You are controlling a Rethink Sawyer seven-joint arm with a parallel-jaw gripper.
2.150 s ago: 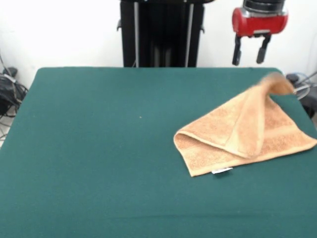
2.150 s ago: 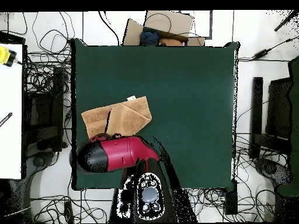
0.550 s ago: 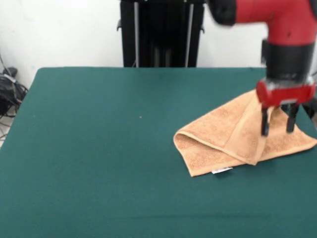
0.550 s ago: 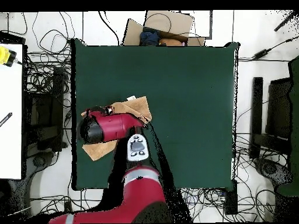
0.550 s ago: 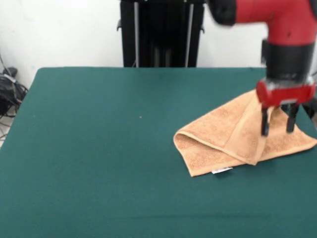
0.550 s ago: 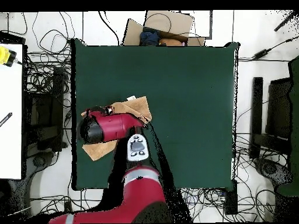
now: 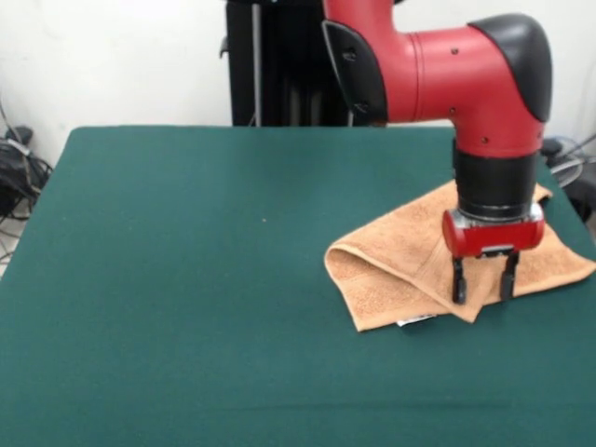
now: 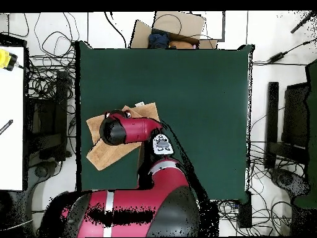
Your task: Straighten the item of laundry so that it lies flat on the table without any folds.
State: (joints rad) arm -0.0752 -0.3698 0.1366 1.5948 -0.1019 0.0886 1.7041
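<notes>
One towel (image 7: 410, 265) lies folded near my surface (image 7: 186, 279) edge; jaws spread above it. Overhead, my arm (image 8: 133, 130) hides them.

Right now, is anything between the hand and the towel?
No. In the front view the open hand hangs right over the folded towel with nothing between; whether the tips touch it is unclear.

Red arm (image 7: 438, 65), black joints, red wrist.
</notes>
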